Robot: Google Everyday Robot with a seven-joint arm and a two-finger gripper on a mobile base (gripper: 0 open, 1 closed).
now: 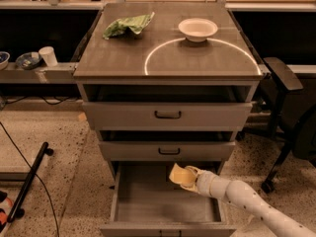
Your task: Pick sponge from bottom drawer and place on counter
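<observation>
The pale yellow sponge (180, 176) is held in my gripper (190, 179), lifted above the floor of the open bottom drawer (163, 201). The gripper is shut on the sponge, which is bent in its grip. My white arm (247, 201) reaches in from the lower right. The counter (123, 58) is the grey-brown cabinet top with a thin white circle line (202, 56), well above the gripper.
A wrinkly green bag (127, 25) and a white bowl (197, 28) lie on the counter. Two upper drawers with black handles (168, 115) are slightly open. A black chair (286, 112) stands at right. A black pole (29, 179) lies on the floor at left.
</observation>
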